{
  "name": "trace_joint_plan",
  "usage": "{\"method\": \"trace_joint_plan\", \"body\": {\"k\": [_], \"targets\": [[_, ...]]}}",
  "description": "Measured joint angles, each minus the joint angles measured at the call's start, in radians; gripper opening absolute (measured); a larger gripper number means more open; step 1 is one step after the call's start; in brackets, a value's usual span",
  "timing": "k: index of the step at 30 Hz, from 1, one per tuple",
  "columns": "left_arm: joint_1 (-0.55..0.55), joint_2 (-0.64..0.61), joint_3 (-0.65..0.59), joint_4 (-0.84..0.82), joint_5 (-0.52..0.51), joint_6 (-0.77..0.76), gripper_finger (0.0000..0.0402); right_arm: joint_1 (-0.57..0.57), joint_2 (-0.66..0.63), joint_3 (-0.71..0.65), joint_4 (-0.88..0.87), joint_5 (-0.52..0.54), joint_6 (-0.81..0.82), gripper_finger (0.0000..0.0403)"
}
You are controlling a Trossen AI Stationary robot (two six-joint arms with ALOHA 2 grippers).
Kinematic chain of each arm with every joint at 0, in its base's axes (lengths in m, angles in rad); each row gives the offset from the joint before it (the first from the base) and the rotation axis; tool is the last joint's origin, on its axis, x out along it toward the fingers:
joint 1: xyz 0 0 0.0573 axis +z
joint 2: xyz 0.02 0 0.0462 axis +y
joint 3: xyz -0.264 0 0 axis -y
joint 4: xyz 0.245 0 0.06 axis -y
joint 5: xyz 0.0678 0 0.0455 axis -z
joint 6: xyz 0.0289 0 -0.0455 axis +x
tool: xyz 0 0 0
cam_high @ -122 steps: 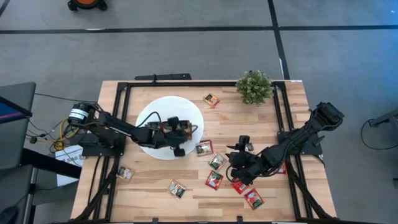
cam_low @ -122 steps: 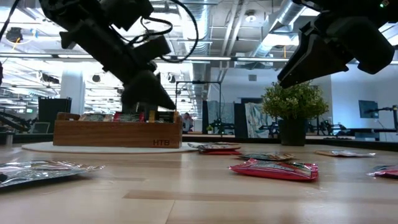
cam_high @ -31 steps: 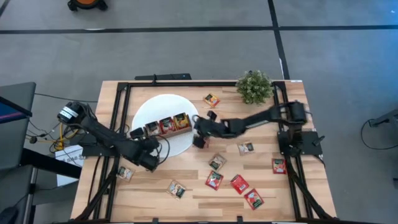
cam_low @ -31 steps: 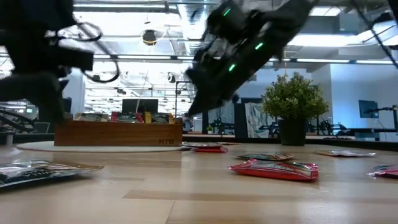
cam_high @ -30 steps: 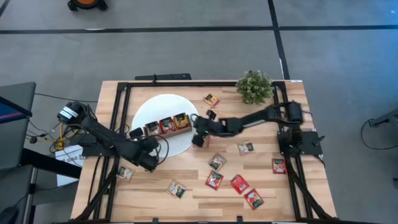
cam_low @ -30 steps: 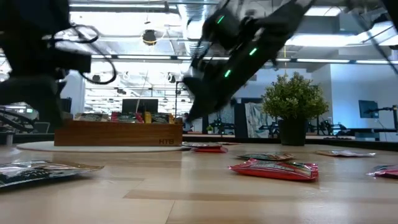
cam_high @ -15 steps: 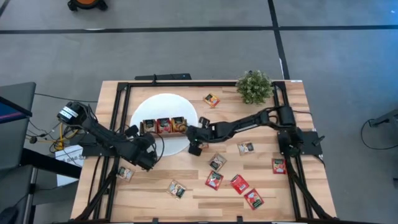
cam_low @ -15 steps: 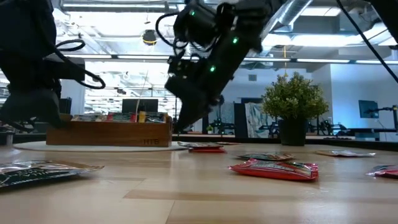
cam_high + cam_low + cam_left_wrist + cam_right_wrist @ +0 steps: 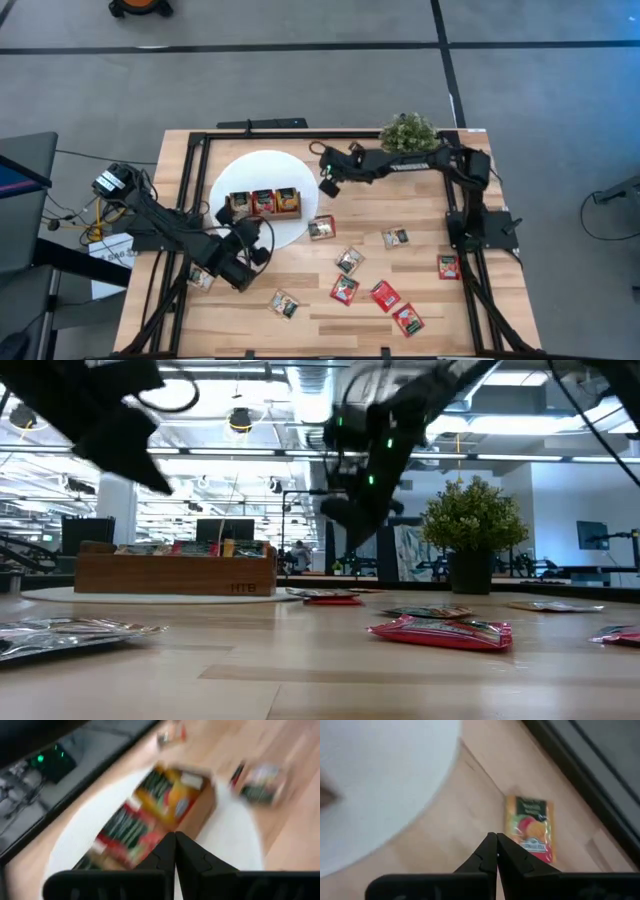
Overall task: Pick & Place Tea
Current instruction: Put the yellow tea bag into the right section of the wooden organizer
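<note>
Several tea sachets lie flat and loose on the wooden table, among them a red one (image 9: 345,290), one beside the disc (image 9: 322,228) and an orange-yellow one (image 9: 530,827). More sachets stand in the brown tray (image 9: 260,203), which rests on the white disc (image 9: 265,170). My left gripper (image 9: 250,242) hovers shut over the disc's near-left rim and points at the tray (image 9: 170,805). My right gripper (image 9: 326,185) is shut, raised past the disc's far-right rim, just above the orange-yellow sachet. Neither gripper holds anything.
A small potted plant (image 9: 408,133) stands at the far right, close to my right arm. A black frame (image 9: 250,135) runs along the table's edges. Bare wood lies near the middle of the front edge.
My right gripper first went down beside the tray's right end; the tray turned level and slid a little toward the table's left. The gripper then rose and swung toward the far edge. My left gripper rose and turned at the disc's near-left rim. It stayed shut, while my right gripper, partly open before, closed.
</note>
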Motion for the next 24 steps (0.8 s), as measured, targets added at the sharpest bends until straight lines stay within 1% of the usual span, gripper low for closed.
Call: {"method": "trace_joint_plan", "body": {"k": [2,3,7,11,14,18,24], "targets": [[0.000,0.000,0.000,0.099,-0.060,0.053,0.0000,-0.043,0.042,0.000,0.051,-0.004,-0.008,0.0000],[0.000,0.000,0.000,0.149,-0.072,0.090,0.0000,-0.059,0.060,0.000,0.056,-0.004,-0.009,0.0000],[-0.001,0.001,0.000,0.329,-0.089,0.252,0.0000,-0.113,0.110,0.000,0.091,-0.001,-0.006,0.0000],[0.000,0.001,0.000,0.447,-0.084,0.359,0.0000,-0.133,0.146,0.000,0.067,-0.017,0.012,0.0000],[0.000,0.001,0.000,0.476,-0.076,0.386,0.0000,-0.128,0.150,0.002,0.037,-0.049,0.019,0.0000],[0.000,0.002,0.000,0.477,-0.074,0.384,0.0000,-0.086,0.139,0.002,-0.028,-0.059,0.038,0.0000],[0.000,0.003,0.000,0.478,-0.074,0.383,0.0000,0.033,0.103,0.002,-0.139,-0.176,0.160,0.0000]]}}
